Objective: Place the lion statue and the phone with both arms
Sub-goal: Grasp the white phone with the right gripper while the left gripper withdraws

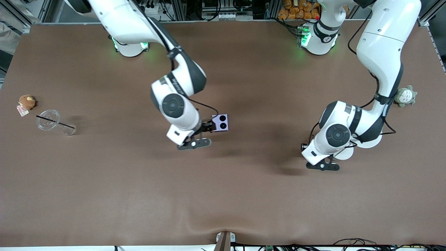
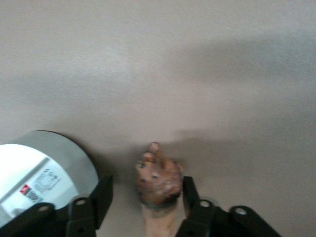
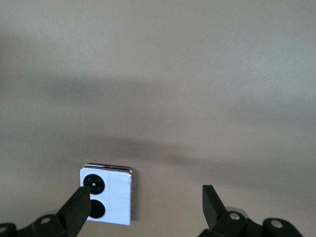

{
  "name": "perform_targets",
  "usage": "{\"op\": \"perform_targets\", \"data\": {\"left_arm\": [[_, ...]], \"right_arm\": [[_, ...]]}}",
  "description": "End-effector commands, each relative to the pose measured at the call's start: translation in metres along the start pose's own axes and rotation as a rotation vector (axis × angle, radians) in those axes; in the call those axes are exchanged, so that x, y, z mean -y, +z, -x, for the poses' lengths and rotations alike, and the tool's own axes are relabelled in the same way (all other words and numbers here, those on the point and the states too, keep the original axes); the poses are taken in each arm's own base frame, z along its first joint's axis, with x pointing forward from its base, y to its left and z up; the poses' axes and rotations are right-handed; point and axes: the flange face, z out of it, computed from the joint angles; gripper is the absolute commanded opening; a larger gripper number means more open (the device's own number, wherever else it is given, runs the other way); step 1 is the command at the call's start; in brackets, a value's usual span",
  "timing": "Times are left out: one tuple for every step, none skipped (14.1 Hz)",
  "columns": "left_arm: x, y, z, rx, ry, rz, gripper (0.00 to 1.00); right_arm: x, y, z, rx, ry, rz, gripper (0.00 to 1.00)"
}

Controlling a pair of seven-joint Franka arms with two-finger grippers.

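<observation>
The reddish-brown lion statue (image 2: 158, 180) lies on the brown table between the fingers of my left gripper (image 2: 146, 187). The jaws stand open around it: one finger (image 2: 190, 195) is against it, the other (image 2: 101, 195) stands clear. In the front view the left arm's hand (image 1: 325, 146) hides the statue. The pale lavender phone (image 1: 220, 122) lies flat near the table's middle, its two black camera circles up. My right gripper (image 1: 208, 127) hangs open just beside it with nothing between its fingers. One fingertip (image 3: 79, 207) overlaps the phone's (image 3: 108, 195) edge.
A white disc (image 1: 345, 153) lies beside the statue under the left arm. A grey-green-and-white plush (image 1: 405, 96) sits at the left arm's end. At the right arm's end are a round brown plush (image 1: 27, 101) and a tipped clear cup with a black straw (image 1: 52, 120).
</observation>
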Motion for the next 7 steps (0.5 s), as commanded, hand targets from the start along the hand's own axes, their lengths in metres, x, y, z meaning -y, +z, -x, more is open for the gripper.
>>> {"op": "perform_targets", "data": {"left_arm": [[0.006,-0.046,0.007,-0.028,0.001,-0.034,1.00],[-0.002,-0.065,0.007,-0.031,0.008,-0.032,1.00],[-0.005,-0.078,0.006,-0.013,0.009,-0.039,1.00],[-0.003,-0.088,0.005,0.015,0.002,-0.055,1.00],[-0.004,-0.101,0.004,0.035,0.003,-0.067,1.00],[-0.004,-0.122,0.001,0.043,0.001,-0.072,1.00],[-0.003,-0.141,0.000,0.056,-0.004,-0.078,1.00]], "right_arm": [[0.034,0.028,0.014,0.006,0.051,0.010,1.00],[0.040,0.038,0.016,-0.011,0.074,0.005,1.00],[0.043,0.047,0.016,-0.021,0.076,0.001,1.00],[0.048,0.056,0.020,-0.015,0.064,0.008,1.00],[0.057,0.063,0.028,-0.010,0.043,0.016,1.00],[0.061,0.069,0.031,-0.003,0.035,0.022,1.00],[0.061,0.071,0.032,-0.001,0.032,0.024,1.00]]}}
